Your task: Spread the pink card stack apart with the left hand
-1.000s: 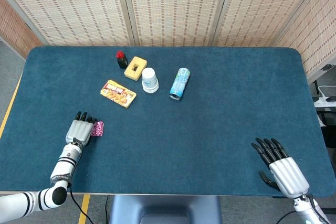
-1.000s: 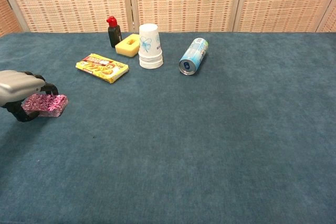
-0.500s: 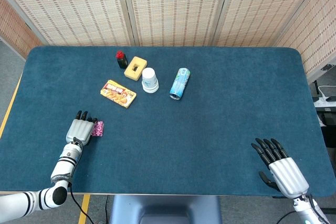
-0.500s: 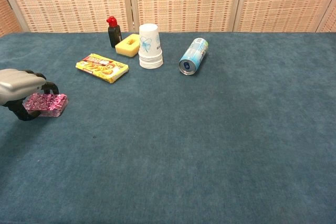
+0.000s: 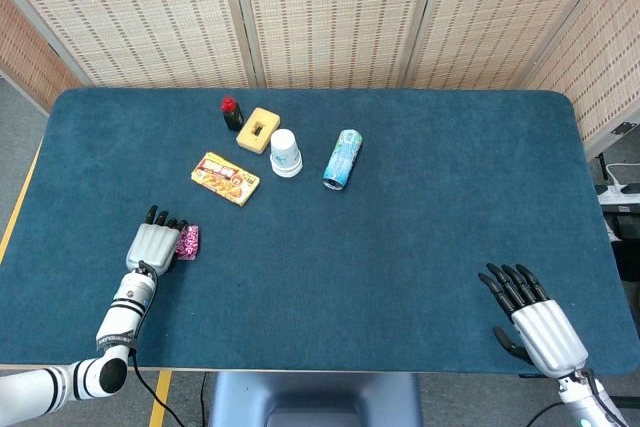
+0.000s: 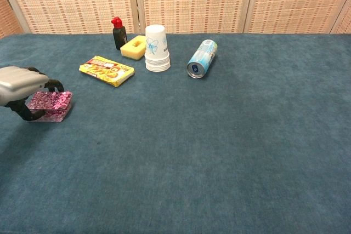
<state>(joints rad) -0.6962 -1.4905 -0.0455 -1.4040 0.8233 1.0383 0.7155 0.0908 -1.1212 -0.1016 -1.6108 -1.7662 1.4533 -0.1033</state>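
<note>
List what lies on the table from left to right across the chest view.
left hand → pink card stack → yellow snack packet → red-capped dark bottle → yellow sponge block → stack of paper cups → can lying on its side

Left hand (image 6: 19,80) running off left edge in chest view, wrist and arm cut away. Its fingers (image 6: 53,84) covering near-left part of pink card stack (image 6: 52,105); contact underneath not showing. In head view, left hand (image 5: 153,244) hiding stack's (image 5: 187,241) left side; single cards too small to tell apart. Right hand (image 5: 532,317) showing in head view only, forearm leaving bottom edge. Print on yellow snack box (image 6: 106,70) and on lying can (image 6: 202,57) too small to read.
</note>
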